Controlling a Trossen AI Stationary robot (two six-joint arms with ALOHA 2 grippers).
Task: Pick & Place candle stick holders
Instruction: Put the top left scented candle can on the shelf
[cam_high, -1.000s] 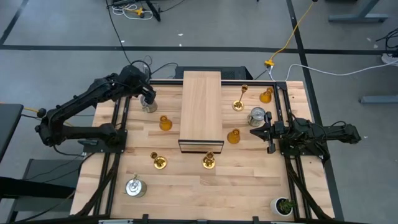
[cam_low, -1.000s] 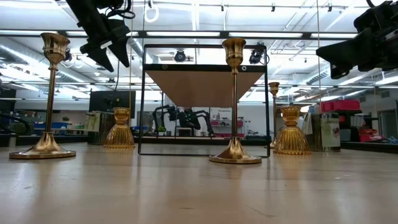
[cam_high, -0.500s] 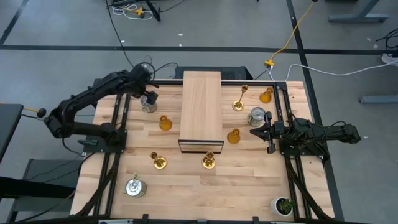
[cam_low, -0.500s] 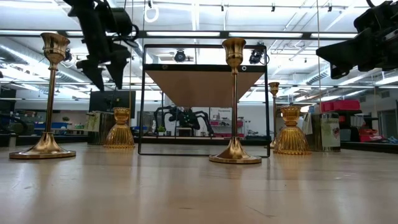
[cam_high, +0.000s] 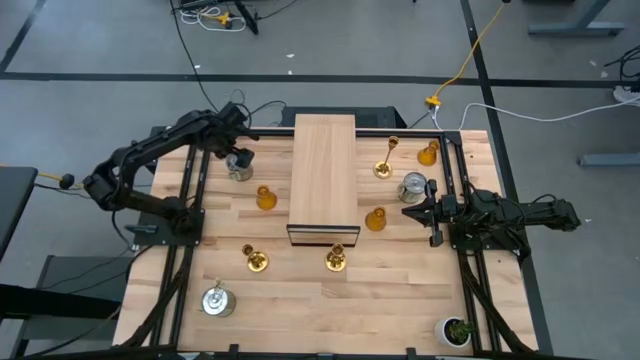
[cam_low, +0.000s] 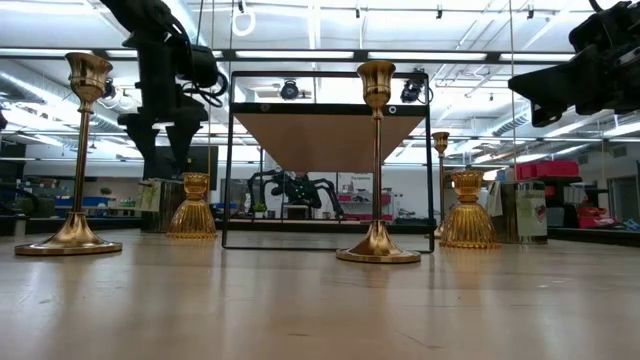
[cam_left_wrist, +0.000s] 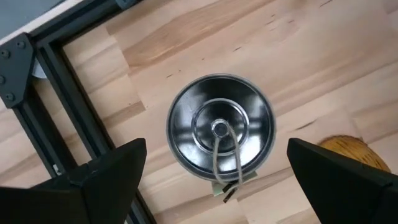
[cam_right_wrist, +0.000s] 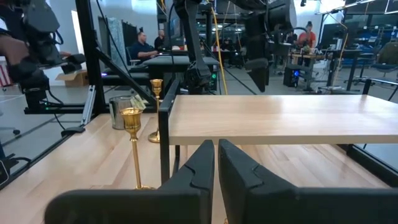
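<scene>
Between the wide-open fingers of the left gripper (cam_left_wrist: 214, 171) stands a silver can (cam_left_wrist: 219, 127), upright on the table (cam_high: 300, 300) at its far left corner, directly below the jaws and untouched. An amber holder (cam_left_wrist: 348, 149) sits just beside it. The right gripper (cam_high: 412, 213), jaws closed and empty, waits near another silver can (cam_high: 413, 185).

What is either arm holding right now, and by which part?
Nothing. The left gripper hangs open above the silver metal can, not touching it; the right gripper is shut on nothing.
</scene>
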